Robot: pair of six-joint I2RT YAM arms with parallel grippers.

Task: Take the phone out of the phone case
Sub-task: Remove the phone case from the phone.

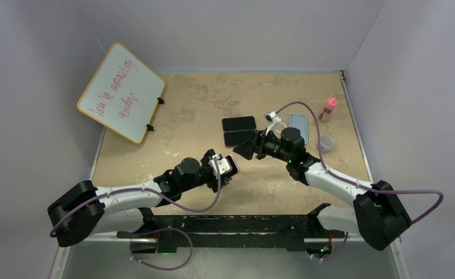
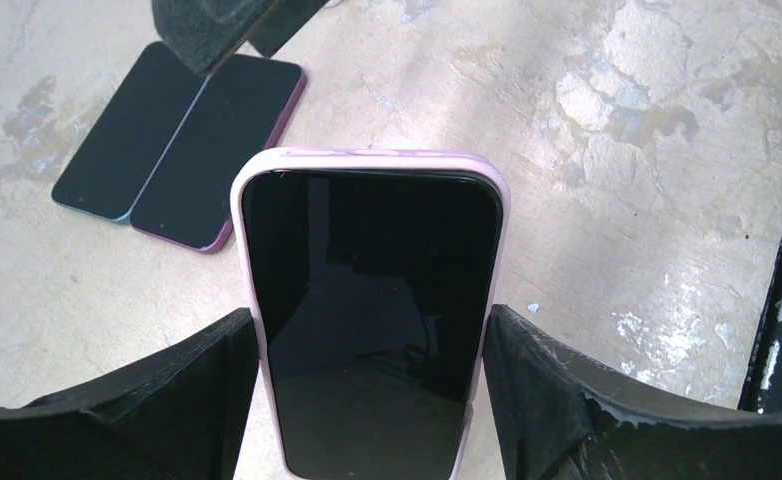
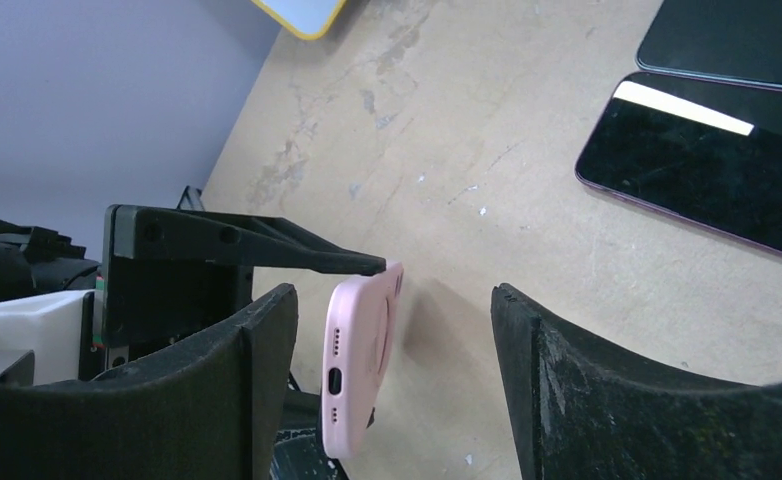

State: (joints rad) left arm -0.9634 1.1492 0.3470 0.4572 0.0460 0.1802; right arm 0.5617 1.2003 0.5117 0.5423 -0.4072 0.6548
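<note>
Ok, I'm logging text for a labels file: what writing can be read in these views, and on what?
Whiteboard: two lines of red handwriting, seen at a slant; the last word looks like "today!", the rest I cannot read.
Case: no text shows.
Loose phones: no text shows.
Bottle: too small to read.
Left arm: small white print, blurred.

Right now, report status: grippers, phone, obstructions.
Left gripper clamped on phone in pink case. Right gripper open, straddling the case, not gripping. Phone not yet out. Two loose phones on table beyond, not obstructing.
</note>
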